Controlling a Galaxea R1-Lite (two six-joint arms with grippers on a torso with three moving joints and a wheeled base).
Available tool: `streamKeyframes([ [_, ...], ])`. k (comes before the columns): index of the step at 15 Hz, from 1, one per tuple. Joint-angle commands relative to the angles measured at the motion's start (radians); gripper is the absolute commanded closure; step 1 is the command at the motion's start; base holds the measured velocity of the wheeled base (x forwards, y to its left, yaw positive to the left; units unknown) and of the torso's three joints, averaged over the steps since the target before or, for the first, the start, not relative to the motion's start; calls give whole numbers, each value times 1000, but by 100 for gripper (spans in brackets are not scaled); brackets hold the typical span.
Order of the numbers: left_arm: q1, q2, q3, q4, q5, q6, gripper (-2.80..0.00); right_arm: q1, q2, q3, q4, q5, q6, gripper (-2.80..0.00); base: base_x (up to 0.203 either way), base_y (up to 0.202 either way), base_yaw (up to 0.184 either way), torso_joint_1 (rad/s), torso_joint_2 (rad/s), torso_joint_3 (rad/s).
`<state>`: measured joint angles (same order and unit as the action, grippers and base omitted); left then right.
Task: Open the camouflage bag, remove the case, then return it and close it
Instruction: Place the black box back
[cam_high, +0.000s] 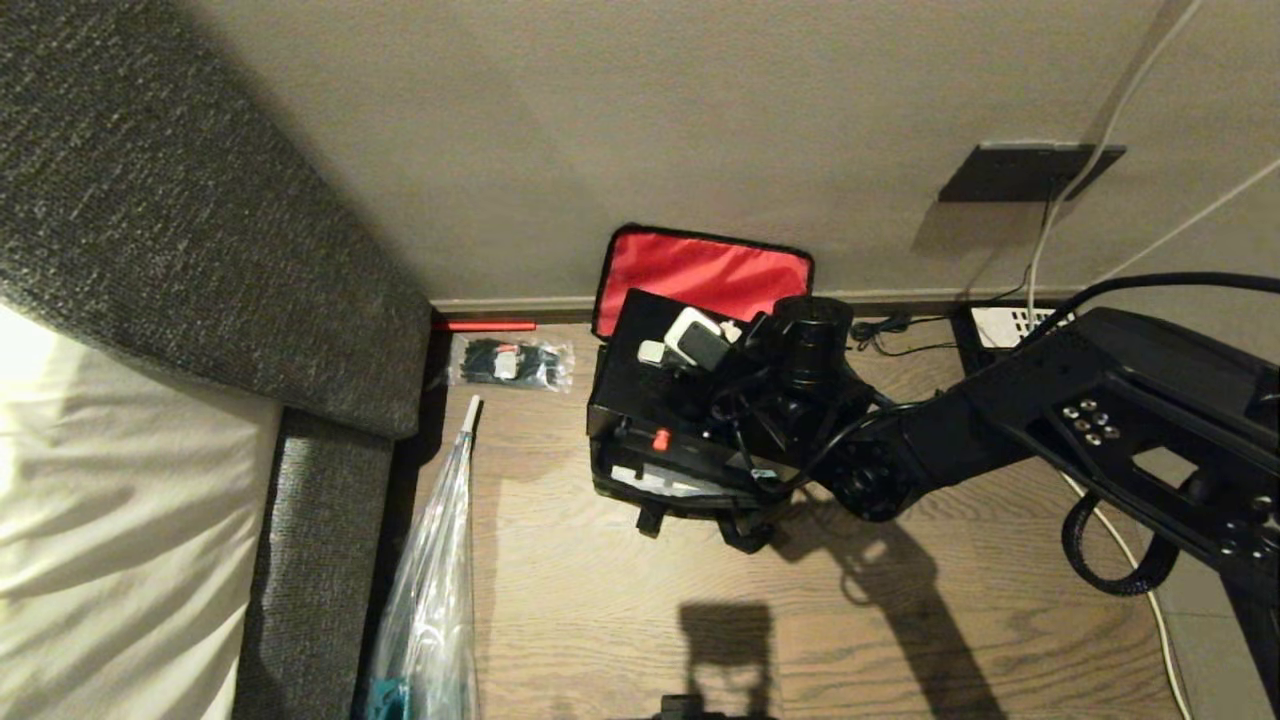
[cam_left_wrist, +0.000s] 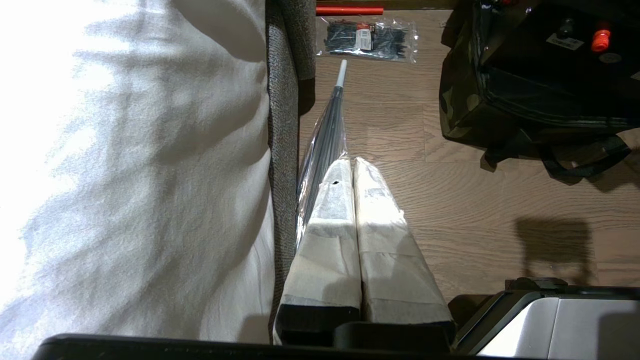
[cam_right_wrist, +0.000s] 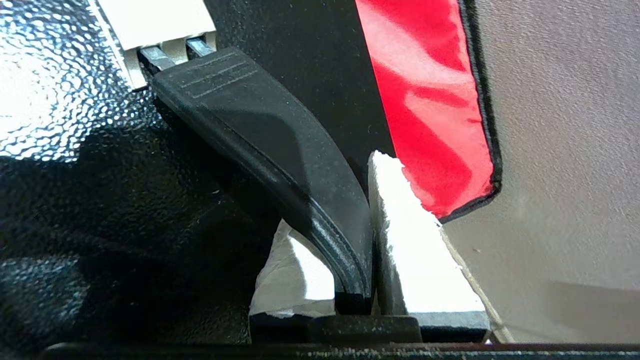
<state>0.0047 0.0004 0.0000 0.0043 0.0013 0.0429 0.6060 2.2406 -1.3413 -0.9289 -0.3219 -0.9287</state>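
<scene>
case handle between right jaws; no legible writing

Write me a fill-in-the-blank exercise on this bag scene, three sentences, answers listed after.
1. The right end effector is shut on the case's ____.
2. The camouflage bag's open lid flap has a ____ lining.
3. The packet of zip ties lies on the ____, apart from the bag.

Missing words: handle; red; floor
</scene>
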Motion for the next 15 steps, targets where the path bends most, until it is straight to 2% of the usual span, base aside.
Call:
streamKeyframes([
  [1, 1, -2, 2, 0, 0, 0, 0, -2, -37, 1, 12, 2, -4, 0, 0, 0, 0, 0, 0, 0],
  [5, 1, -2, 2, 0, 0, -1, 0, -16, -85, 38, 78, 41, 2, 0, 0, 0, 0, 0, 0, 0],
  [8, 1, -2, 2, 0, 0, 0, 0, -20, -76, 53, 79, 46, 2, 0, 0, 0, 0, 0, 0, 0],
  [11, 1, -2, 2, 0, 0, 0, 0, -23, -44, 77, 68, 116, -5, 0, 0, 0, 0, 0, 0, 0],
  [15, 1, -2, 2, 0, 0, 0, 0, -26, -15, 77, 64, 119, -2, 0, 0, 0, 0, 0, 0, 0],
])
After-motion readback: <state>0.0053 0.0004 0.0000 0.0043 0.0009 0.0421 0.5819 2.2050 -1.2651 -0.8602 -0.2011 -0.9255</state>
